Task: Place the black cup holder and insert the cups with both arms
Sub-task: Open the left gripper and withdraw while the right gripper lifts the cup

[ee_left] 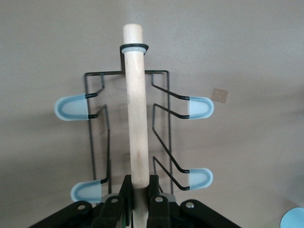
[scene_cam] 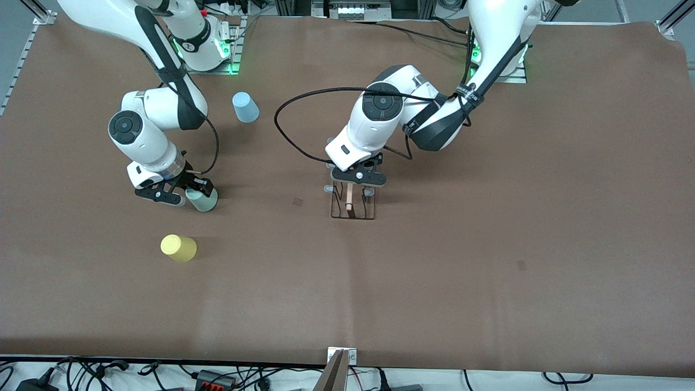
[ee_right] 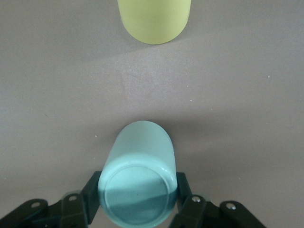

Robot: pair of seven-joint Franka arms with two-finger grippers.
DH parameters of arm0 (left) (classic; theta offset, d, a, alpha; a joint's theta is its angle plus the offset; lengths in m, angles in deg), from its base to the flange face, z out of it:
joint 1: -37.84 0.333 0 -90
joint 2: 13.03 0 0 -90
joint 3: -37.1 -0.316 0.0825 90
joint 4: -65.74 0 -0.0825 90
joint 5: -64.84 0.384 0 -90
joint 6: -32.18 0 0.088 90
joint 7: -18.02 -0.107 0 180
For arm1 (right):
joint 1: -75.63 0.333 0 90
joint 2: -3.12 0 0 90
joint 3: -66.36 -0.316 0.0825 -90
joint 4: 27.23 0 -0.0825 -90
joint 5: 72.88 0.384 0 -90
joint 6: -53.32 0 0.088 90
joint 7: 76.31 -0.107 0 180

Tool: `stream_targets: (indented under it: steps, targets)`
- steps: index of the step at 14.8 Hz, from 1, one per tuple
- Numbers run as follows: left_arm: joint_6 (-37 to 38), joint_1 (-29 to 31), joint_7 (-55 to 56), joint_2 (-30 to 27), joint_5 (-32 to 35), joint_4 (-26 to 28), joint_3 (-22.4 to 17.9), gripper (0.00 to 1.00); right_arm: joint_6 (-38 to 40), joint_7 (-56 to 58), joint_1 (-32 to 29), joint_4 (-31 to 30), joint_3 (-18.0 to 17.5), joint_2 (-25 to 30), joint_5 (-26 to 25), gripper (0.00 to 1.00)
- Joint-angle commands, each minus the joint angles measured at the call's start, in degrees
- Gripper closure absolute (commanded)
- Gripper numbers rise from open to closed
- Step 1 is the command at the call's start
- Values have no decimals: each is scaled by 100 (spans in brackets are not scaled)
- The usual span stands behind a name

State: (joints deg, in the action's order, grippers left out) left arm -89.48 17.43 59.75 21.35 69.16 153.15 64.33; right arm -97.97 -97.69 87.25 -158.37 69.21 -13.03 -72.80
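Observation:
The black cup holder [scene_cam: 353, 209] stands at the table's middle, its wire base low against the brown cloth. My left gripper [scene_cam: 358, 178] is shut on its wooden rod handle [ee_left: 136, 118], fingers [ee_left: 126, 189] pressing both sides near one end; pale blue prong tips [ee_left: 71, 106] stick out on either side. Toward the right arm's end, my right gripper [scene_cam: 184, 191] is shut on the mint green cup [scene_cam: 204, 201], which shows its closed bottom [ee_right: 137, 187] between the fingers [ee_right: 92, 190]. The yellow cup [scene_cam: 178, 247] [ee_right: 154, 19] lies nearer the front camera. The light blue cup [scene_cam: 245, 107] stands upside down near the right arm's base.
The brown cloth [scene_cam: 488, 244] covers the whole table. A small square mark [scene_cam: 298, 201] lies on it between the holder and the mint cup. Cables and a metal bracket [scene_cam: 340, 369] run along the table's near edge.

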Motion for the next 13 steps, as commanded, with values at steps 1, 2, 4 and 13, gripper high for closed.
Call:
stream_targets:
  steps: [1,2,4,13]
  targets:
    - [28,-77,90,51,104,-189,-24,99,126,117,-2,-61,-22,156,36,72]
    - [19,-77,90,77,104,-189,-24,99,126,125,-2,-61,-13,165,36,72]
    - [-59,-77,90,86,95,-180,-24,93,126,125,-2,-61,-13,165,36,72]
    - [193,177,11,-211,148,-154,-42,0,1213,125,112,176,-13,787,27,73]
